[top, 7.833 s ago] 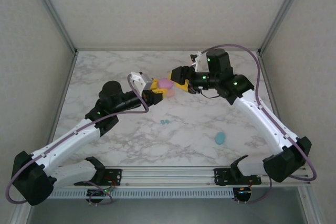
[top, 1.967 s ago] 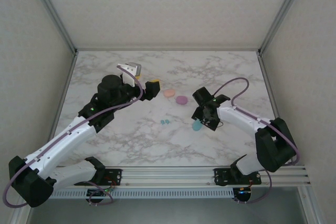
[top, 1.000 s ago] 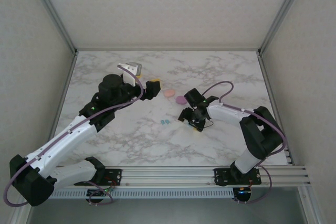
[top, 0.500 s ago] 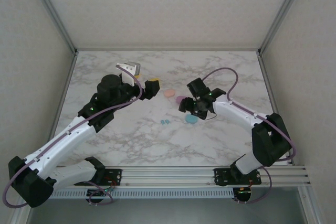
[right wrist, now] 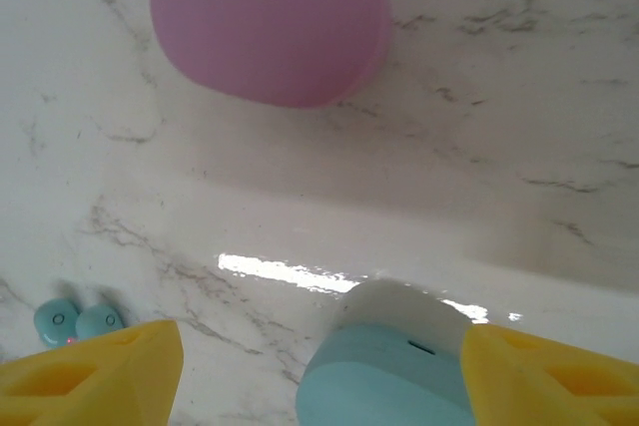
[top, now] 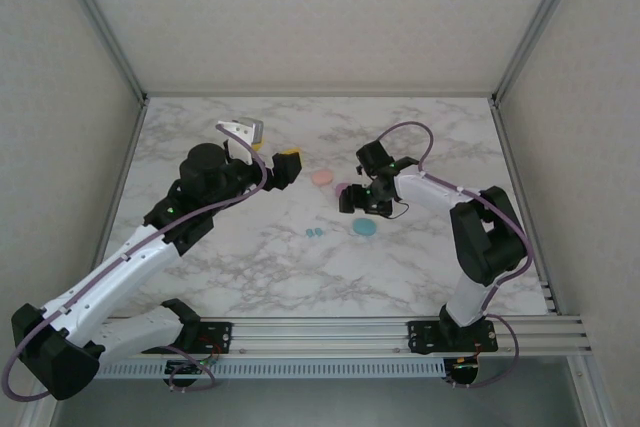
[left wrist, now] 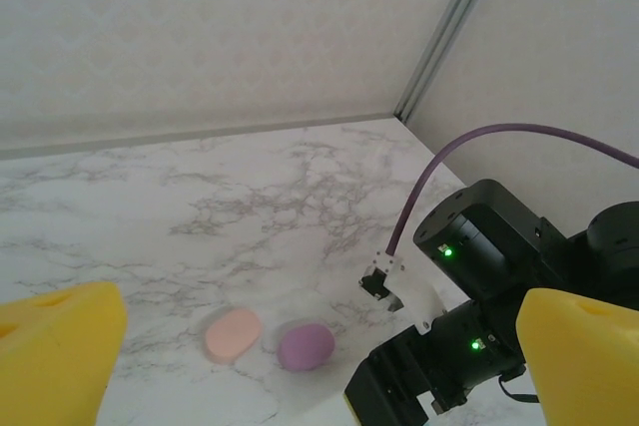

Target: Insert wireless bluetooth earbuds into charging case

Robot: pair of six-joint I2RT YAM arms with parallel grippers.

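Observation:
A teal charging case [top: 364,227] lies shut on the marble table [top: 250,267], and two tiny teal earbuds [top: 314,232] lie just left of it. My right gripper [top: 357,199] hovers low just behind the case, open. In the right wrist view the teal case [right wrist: 394,371] sits between the yellow fingers [right wrist: 90,371], against the right one and well clear of the left. The earbuds [right wrist: 78,319] show at lower left. My left gripper [top: 280,159] is open and empty, raised over the table's back left.
A purple case [top: 343,188] and a peach-pink case [top: 322,177] lie side by side just behind the right gripper. The left wrist view shows them, purple case [left wrist: 306,345] and pink case [left wrist: 233,333], beside the right arm [left wrist: 479,276]. Walls enclose the table on three sides.
My right gripper has drawn back from over the teal case toward the purple case, leaving the teal case uncovered on the table. The left arm has shifted a little and its gripper has opened.

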